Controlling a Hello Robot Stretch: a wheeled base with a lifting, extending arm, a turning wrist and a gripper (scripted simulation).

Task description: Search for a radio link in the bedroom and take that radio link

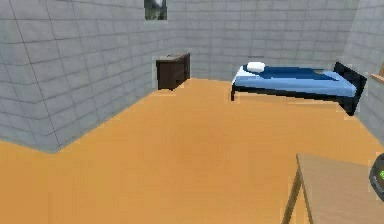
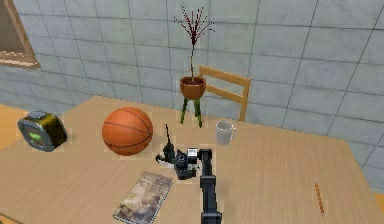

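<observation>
**At mid-counter: radio link just left of the tool**

On the wooden counter, as the arm side view presents it, the arm rises from the near edge and ends at the tool. Just left of the tool's far end stands a small dark body with a thin upright aerial, judged by that shape to be the radio link. Its long axis is vertical. Whether the tool touches it or merely stands beside it cannot be determined.

Tool state: the finger spacing cannot be determined. Because the object stands on the counter at the tool's far end, it also cannot be determined whether anything is held.

Adjacent items:
- A basketball lies near the radio link, to its left.
- A clear cup stands to its far right.
- A magazine lies near-left of the arm.

Judgement: the coming move turns on a short leftward approach. The basketball limits clearance on that side, and a sideways knock could tip the upright aerial.

View comparison: the arm side view supplies the counter top and the tool-to-object relation. The forward view supplies the room, with a blue-covered bed at far right and a dark dresser against the far wall. The bed supports the judgement that this is the bedroom.
</observation>
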